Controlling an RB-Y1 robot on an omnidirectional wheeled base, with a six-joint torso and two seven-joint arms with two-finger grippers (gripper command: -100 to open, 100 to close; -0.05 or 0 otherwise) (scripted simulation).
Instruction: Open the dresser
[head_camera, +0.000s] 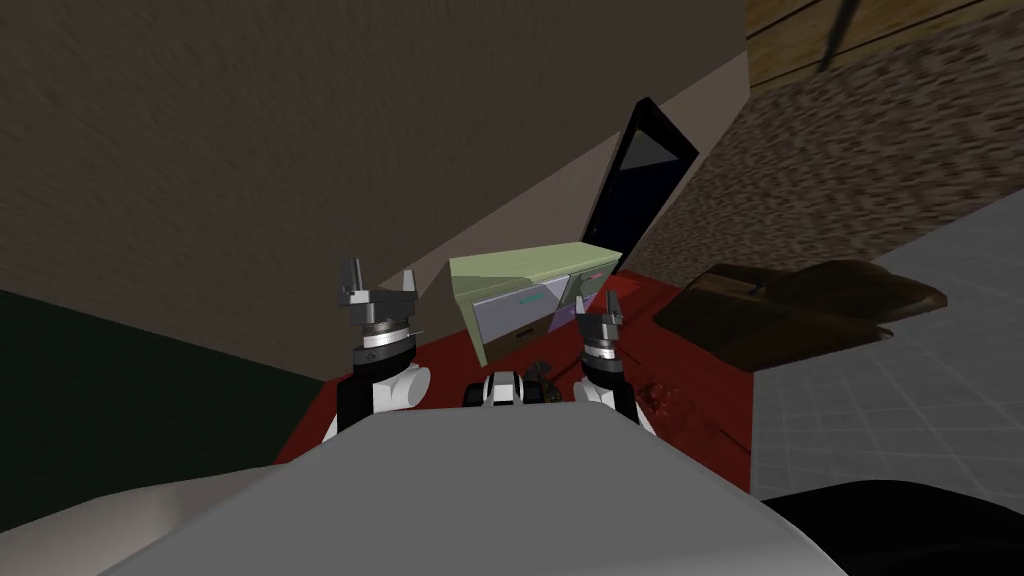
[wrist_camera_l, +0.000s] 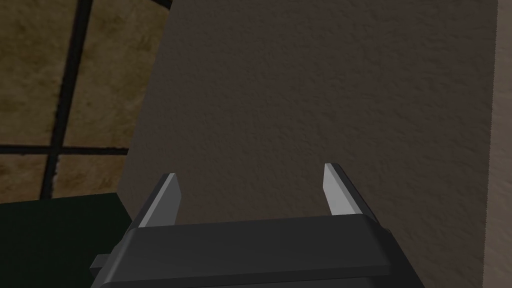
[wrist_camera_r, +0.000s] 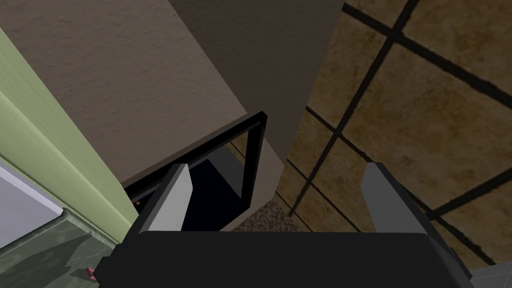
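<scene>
No legible text, label, brand, number or sign. The dresser (head_camera: 520, 266) and the dark panel (head_camera: 640, 190) behind it present plain, unmarked surfaces.

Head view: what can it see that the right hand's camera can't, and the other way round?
From the head: the open left gripper, the red rug and a dark brown piece of furniture. From the right wrist: a wide stretch of brown panels crossed by black lines. Both: the green dresser, the black-framed panel behind it, the grey-brown wall and the open right gripper.
</scene>
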